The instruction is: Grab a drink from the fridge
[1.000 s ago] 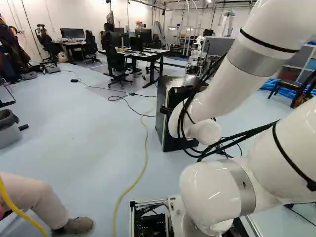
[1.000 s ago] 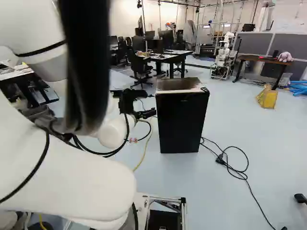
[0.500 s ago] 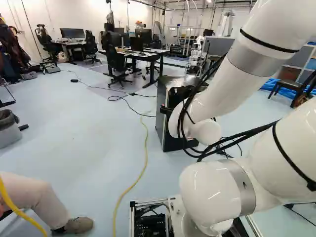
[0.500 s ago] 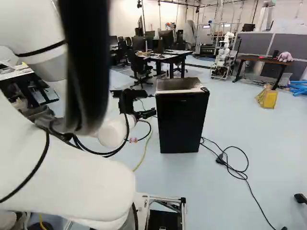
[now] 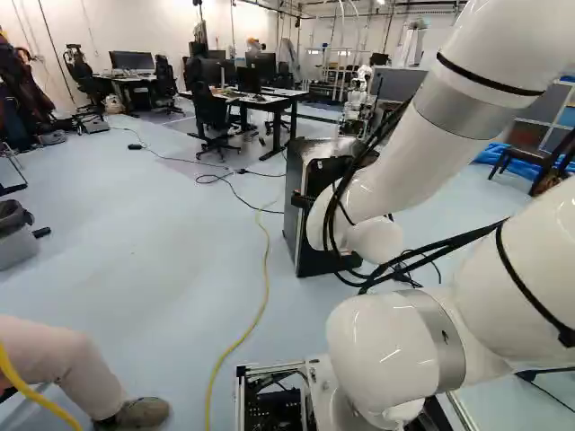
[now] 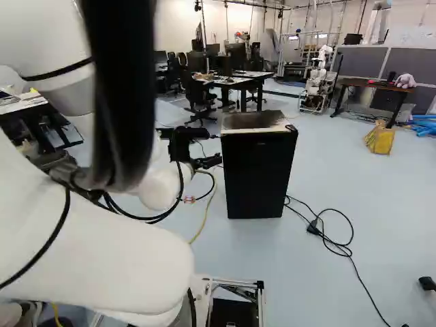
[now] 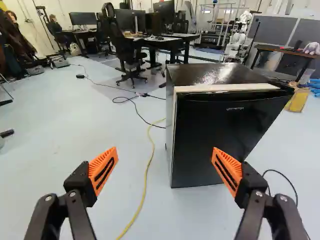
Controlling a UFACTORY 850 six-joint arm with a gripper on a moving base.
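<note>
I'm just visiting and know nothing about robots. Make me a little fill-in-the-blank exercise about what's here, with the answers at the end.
1. The fridge ahead of the robot has a front coloured ____.
2. The robot's fingers are not shut but ____.
3. The pads on them are coloured ____.
4. The long cable that runs along the floor from beside the fridge towards the robot is coloured ____.

Missing words: black; open; orange; yellow
</note>
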